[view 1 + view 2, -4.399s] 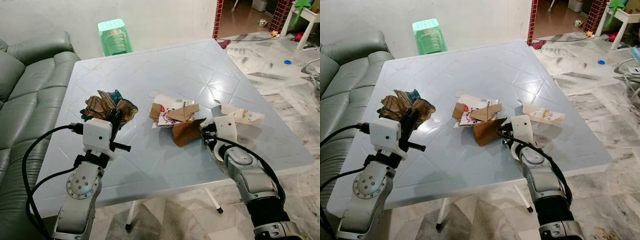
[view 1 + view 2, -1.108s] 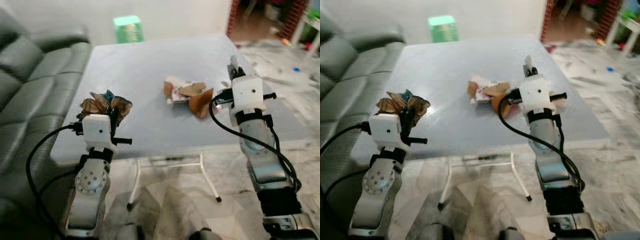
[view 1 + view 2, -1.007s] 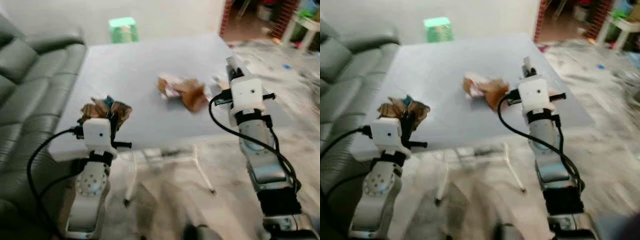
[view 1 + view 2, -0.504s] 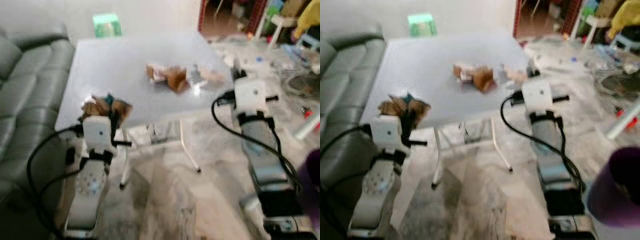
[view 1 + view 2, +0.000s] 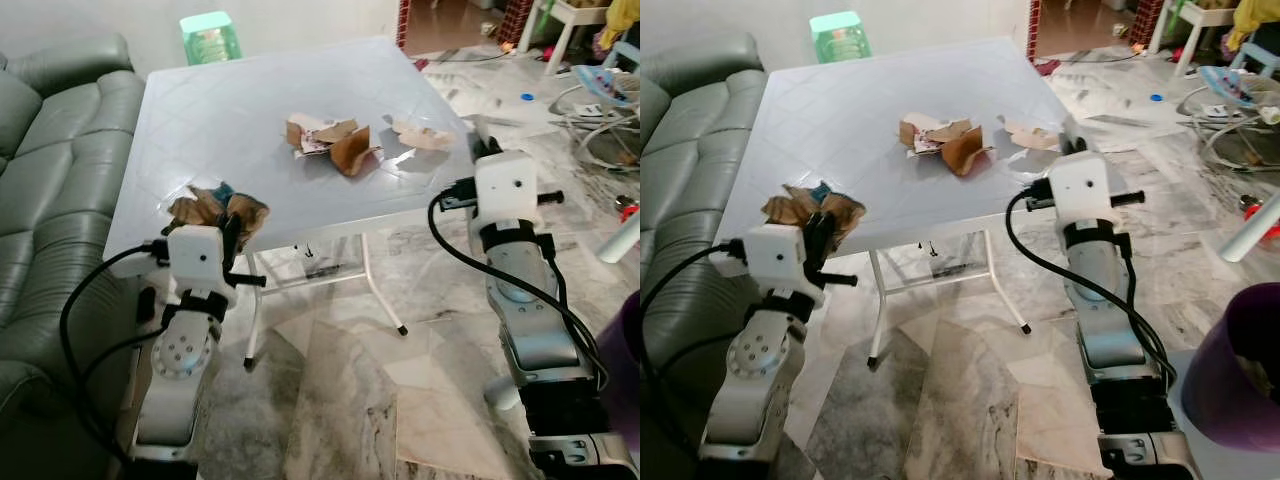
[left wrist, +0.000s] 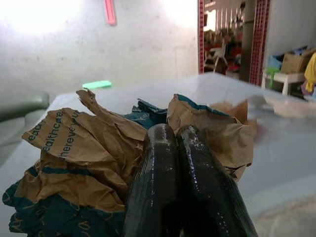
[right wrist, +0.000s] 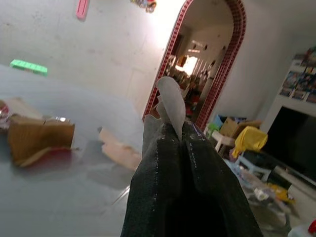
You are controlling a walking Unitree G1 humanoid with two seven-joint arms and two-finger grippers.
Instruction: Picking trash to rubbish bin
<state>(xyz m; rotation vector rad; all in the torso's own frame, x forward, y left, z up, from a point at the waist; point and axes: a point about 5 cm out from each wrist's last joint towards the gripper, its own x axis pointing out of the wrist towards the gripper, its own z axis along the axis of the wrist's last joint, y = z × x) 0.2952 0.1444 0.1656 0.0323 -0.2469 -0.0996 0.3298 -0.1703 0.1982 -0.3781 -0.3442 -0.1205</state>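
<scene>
The left gripper (image 6: 170,136) pinches crumpled brown paper (image 6: 74,153) at lower left, while the right gripper (image 7: 170,129) clamps a pale scrap (image 7: 171,101) right of the table (image 5: 230,110).

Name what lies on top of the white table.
On the white table lie torn brown cardboard scraps and a paper piece. Whatever is beneath the scraps is covered.

Left claw (image 6: 173,136): 2 black fingers pressed together, clamped on crumpled paper.
Crumpled paper (image 6: 84,158): brown with teal print, bunched around and behind the fingers.
Desk (image 6: 286,143): pale surface beyond the paper, more brown scraps (image 6: 232,107) lying farther off.
Green stool (image 6: 97,84): by the far wall.
Doorway (image 6: 232,34): red-tiled frame.
</scene>
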